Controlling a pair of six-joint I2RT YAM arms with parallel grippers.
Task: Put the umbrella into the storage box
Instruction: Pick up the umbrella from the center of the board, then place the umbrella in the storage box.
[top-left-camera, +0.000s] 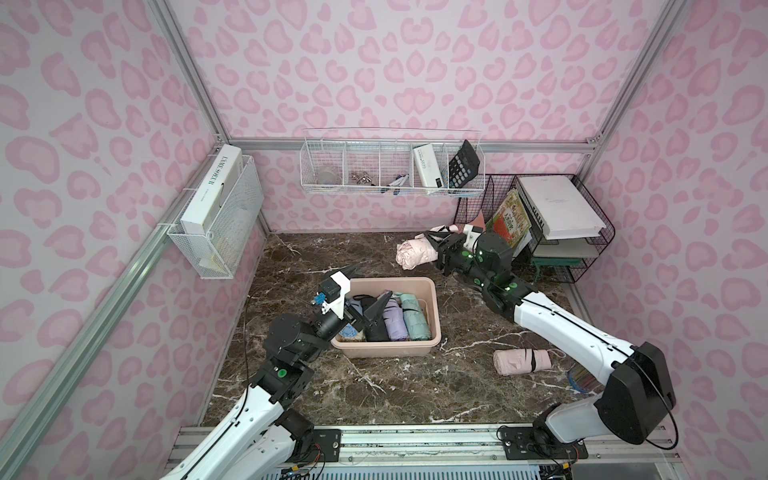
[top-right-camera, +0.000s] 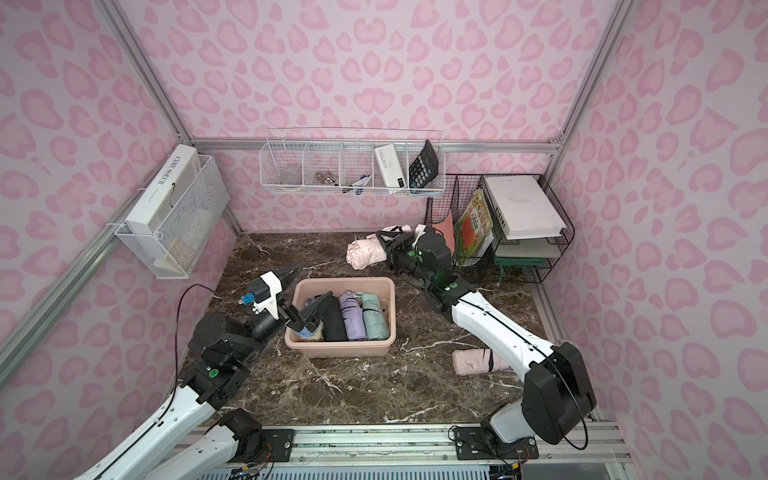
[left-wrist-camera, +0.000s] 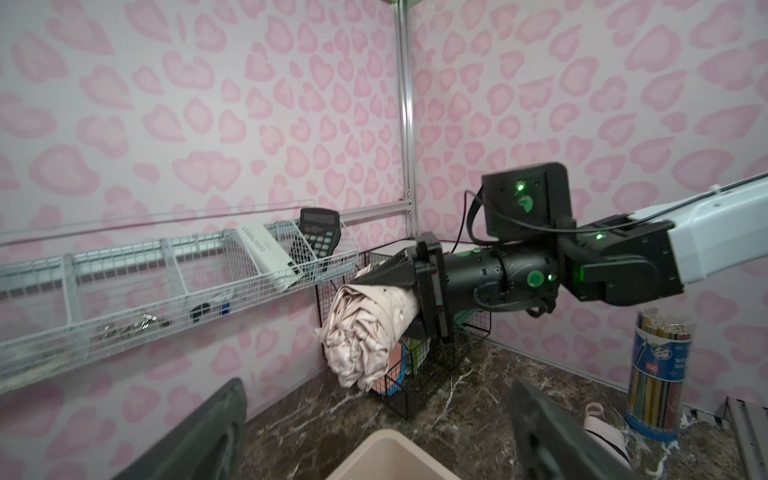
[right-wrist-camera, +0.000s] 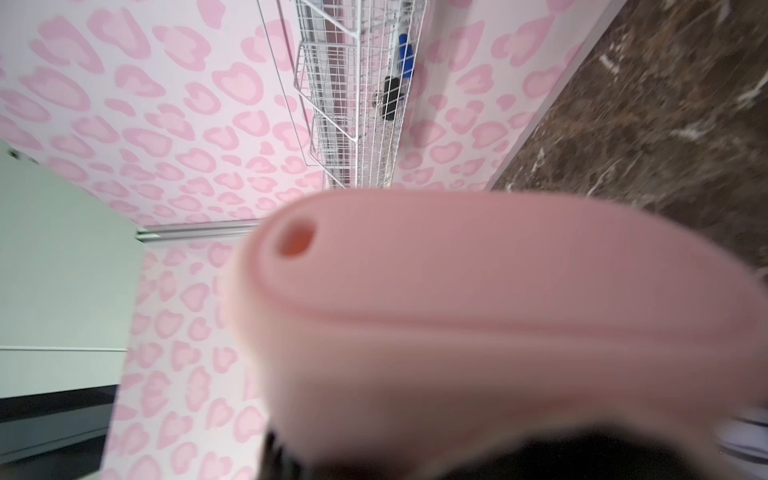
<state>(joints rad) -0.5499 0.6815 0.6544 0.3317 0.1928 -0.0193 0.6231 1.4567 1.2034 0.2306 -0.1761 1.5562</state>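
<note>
2 arms are sharing the marble table (top-left-camera: 395, 395). Way over on the left wall, a white wire basket (top-left-camera: 224, 237) is hanging with a white book (top-left-camera: 212, 187) in it.

Next along, the left gripper (top-left-camera: 374, 279) is hovering over the left end of the storage box (top-left-camera: 386, 350), jaws spread wide and holding nothing. The box is sitting mid-table, and 3 folded umbrellas are lying side by side in it: a black umbrella (top-left-camera: 376, 330), a lavender umbrella (top-left-camera: 395, 322) and a mint umbrella (top-left-camera: 415, 320). Some blue stuff is sitting at the left end too, but it's too hidden to call.

Further right and back, the right gripper (top-left-camera: 430, 249) is clamping down on a pale pink umbrella (top-left-camera: 409, 255), canopy end sticking out to the left. That one is hanging well apart from the box and near the black wire rack (top-left-camera: 604, 232). In the left wrist view its canopy is drooping down out of the fingers.

Toward the front right, a 2nd pink umbrella (top-left-camera: 521, 360) is lying flat on the marble beside the right arm, outside the box.
</note>
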